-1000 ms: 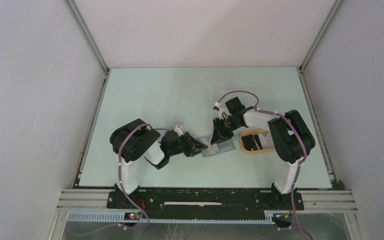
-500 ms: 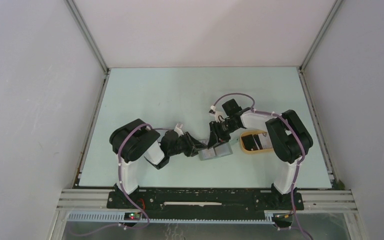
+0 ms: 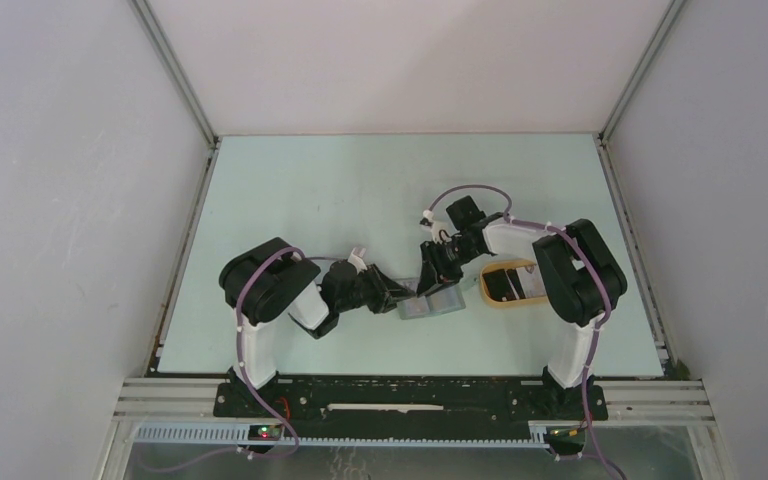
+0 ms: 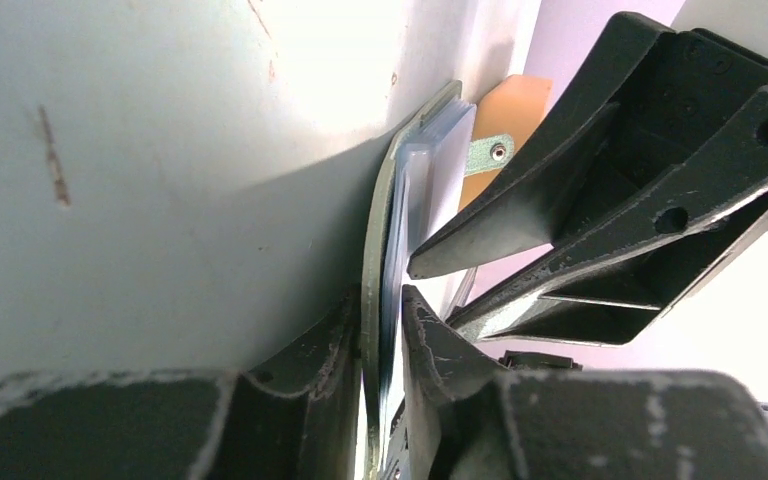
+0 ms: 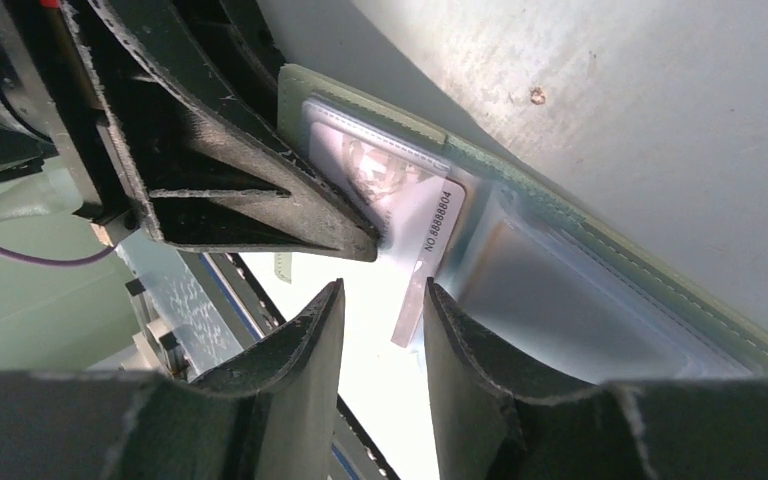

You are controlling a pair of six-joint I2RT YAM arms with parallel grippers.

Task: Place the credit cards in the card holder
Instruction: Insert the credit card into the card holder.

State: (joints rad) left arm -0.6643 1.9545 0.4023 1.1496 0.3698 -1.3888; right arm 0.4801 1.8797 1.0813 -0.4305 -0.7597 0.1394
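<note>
Card holder [image 3: 430, 303] at top view's centre, edge pinched by my left gripper [image 4: 380, 305]. One pale card [image 5: 428, 225] half in; right gripper [image 5: 380, 300] jaws apart around it. Dark cards [image 3: 498, 285] in tray [image 3: 513, 306] still to load, I judge.

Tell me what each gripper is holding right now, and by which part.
The left gripper clamps the card holder by one end's edge. The right gripper holds nothing: its jaws stand apart around the pale card's free corner.

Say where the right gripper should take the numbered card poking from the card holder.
Pinch the card by its free end, flat faces between the jaws, coming from the card holder's open side: the other end is tucked in a slot.
</note>
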